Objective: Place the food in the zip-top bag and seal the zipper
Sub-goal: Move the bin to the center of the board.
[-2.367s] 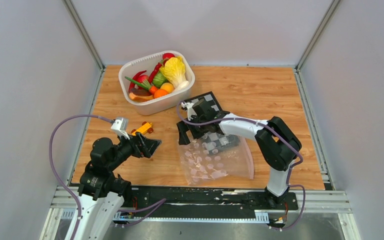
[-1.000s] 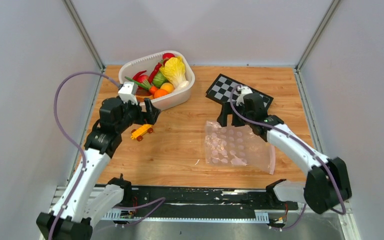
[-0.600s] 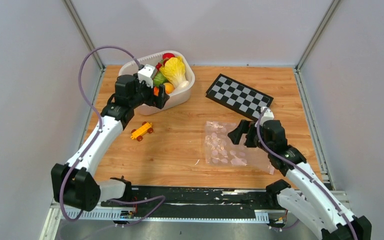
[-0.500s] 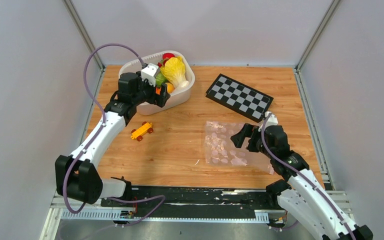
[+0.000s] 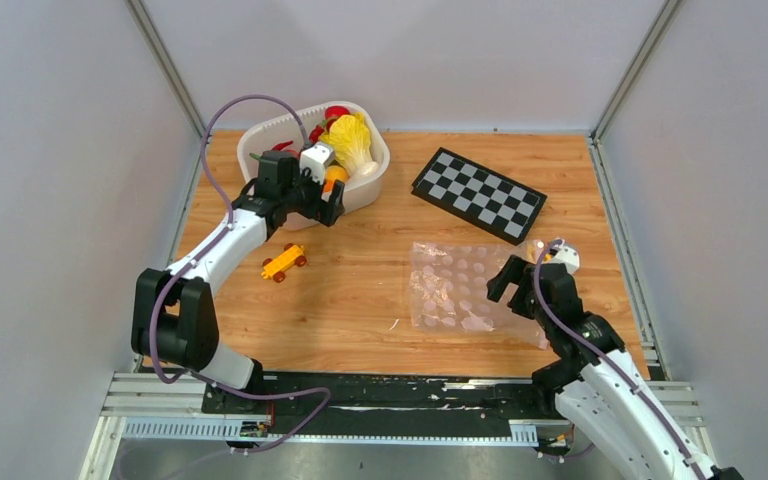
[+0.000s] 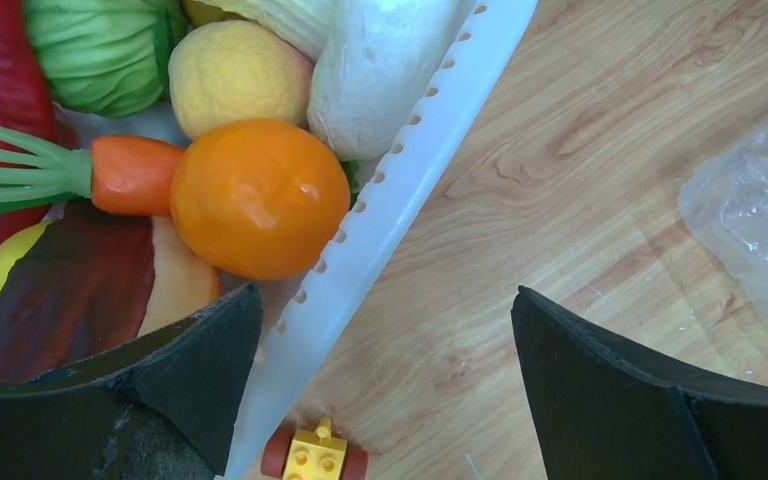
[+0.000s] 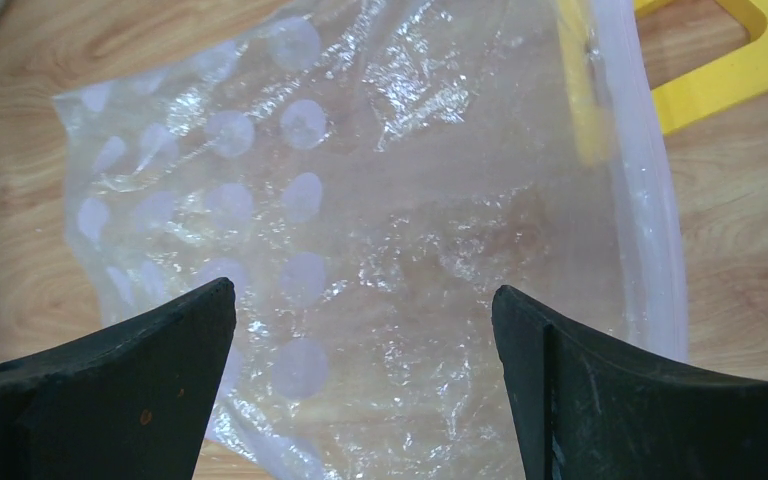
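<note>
The food lies heaped in a white basket (image 5: 260,131): a pale cabbage (image 5: 349,140), red chillies (image 5: 335,112), an orange (image 6: 258,197), a carrot (image 6: 135,173) and a tan bun with a dark-red top (image 6: 70,285). My left gripper (image 5: 320,207) hangs open astride the basket's front rim (image 6: 400,190), one finger over the food and one over the wood. The zip-top bag (image 5: 460,292) lies flat and empty at the centre right. My right gripper (image 5: 512,289) hovers open above it, and the bag (image 7: 380,220) fills that wrist view. The zipper (image 7: 650,210) runs along the bag's right edge.
A yellow toy car (image 5: 283,262) sits on the wood just in front of the basket, and also shows below my left fingers (image 6: 315,458). A checkerboard (image 5: 478,194) lies behind the bag. A yellow angular piece (image 7: 730,65) shows past the zipper edge. Grey walls enclose the table.
My left arm stretched forward and right, from above the toy car to the basket's front rim. My right arm moved right from the checkerboard to the bag's near right part. Both grippers stayed open.
</note>
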You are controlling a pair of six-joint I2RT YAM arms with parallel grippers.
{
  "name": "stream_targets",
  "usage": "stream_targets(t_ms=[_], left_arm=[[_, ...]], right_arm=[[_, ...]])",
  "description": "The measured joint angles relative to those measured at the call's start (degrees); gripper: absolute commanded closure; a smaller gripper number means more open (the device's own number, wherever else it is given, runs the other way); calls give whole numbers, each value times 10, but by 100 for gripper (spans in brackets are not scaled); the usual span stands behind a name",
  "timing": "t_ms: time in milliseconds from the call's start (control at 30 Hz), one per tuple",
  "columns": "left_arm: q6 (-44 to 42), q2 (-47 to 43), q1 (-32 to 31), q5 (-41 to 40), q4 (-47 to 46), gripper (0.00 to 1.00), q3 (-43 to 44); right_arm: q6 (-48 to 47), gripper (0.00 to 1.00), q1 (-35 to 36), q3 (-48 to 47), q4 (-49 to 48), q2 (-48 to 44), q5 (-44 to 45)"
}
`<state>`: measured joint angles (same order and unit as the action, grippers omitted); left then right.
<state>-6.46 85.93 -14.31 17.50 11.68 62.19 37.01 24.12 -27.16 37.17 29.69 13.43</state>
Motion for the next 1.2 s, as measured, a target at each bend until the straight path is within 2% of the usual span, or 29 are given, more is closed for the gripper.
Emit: stream_targets(t_ms=[200,367,700,833,1000,1100,1200], left_arm=[[4,0,-16,-4,3,2,0],[33,-12,-44,-6,-9,3,-18],[152,-61,-108,9,-97,4,-114],[175,-84,-121,6,-114,6,-141],[189,-112,-138,7,-124,6,-170],[198,-137,-149,10,-133,6,-195],[206,-155,-158,11,-137,6,-213]], right_arm=[[5,0,0,0,4,61,10],[20,0,0,-3,15,59,40],[30,0,-14,-18,33,51,97],[28,0,-59,-18,26,81,116],[7,0,-170,-15,-6,142,89],[-9,6,-224,0,-42,159,50],[-21,16,-233,17,-67,176,4]])
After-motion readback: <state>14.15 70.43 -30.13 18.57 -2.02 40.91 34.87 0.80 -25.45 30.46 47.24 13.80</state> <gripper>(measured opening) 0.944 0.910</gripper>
